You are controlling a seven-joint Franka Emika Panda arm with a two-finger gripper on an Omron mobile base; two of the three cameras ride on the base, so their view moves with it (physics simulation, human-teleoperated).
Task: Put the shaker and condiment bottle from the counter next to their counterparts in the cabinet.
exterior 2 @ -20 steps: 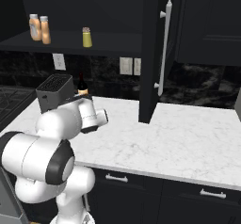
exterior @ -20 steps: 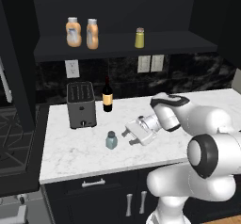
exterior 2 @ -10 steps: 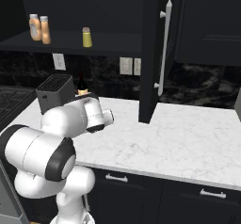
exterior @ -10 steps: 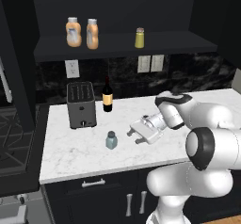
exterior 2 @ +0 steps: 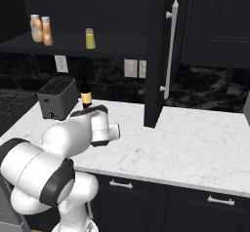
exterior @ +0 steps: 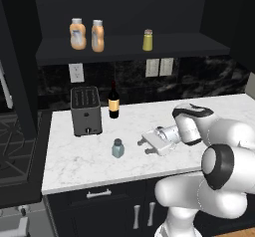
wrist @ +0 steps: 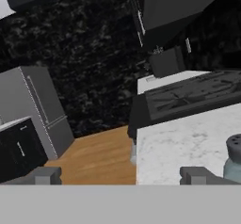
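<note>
The gripper is hovering low over the counter, pointing sideways toward the shaker, with its jaws spread wide and nothing sitting between them. The shaker is standing upright on the marble, near the front edge, just beside the open fingers but apart from them; in the hand view its grey cap and pale body are peeking in at the lower right, just past the right fingertip. Up in the cabinet, two orange condiment bottles are standing side by side at the left of the shelf, one touching or nearly touching the other; from this distance it is hard to say which. The yellow-green shaker is standing well apart from them, further right on the same shelf. On the counter behind the pale shaker, a dark toaster is sitting next to a wine bottle. From the right base view, the cabinet door is hanging open over the worktop.
</note>
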